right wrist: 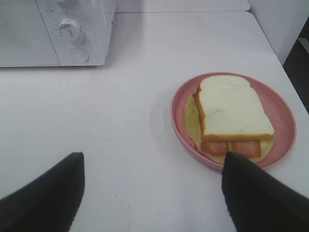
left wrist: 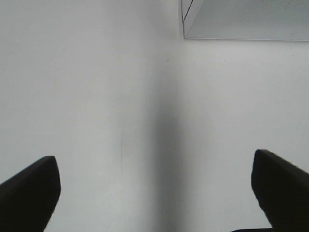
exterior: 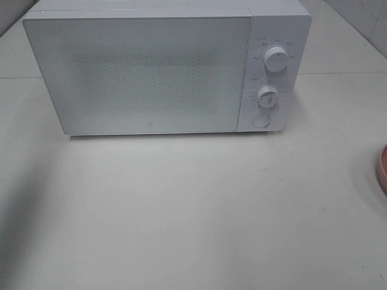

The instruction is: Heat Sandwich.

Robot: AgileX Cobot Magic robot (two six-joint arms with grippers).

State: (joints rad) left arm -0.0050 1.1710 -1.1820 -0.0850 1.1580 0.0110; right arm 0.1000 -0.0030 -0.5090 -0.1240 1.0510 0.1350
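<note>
The white microwave (exterior: 151,69) stands at the back of the table with its door shut; a corner of the microwave (left wrist: 244,19) shows in the left wrist view. The sandwich (right wrist: 231,113), white bread over orange and pale yellow layers, lies in a round pink dish (right wrist: 285,108); only the dish's rim (exterior: 382,172) shows at the right edge of the exterior view. My right gripper (right wrist: 152,193) hovers open just short of the dish, one finger near its rim. My left gripper (left wrist: 154,191) is open over bare table, empty.
The microwave has two dials (exterior: 276,60) (exterior: 266,95) and a round button (exterior: 260,119) on its right panel. The table's right edge (right wrist: 289,63) runs close behind the dish. White tabletop (exterior: 193,211) stretches in front of the microwave.
</note>
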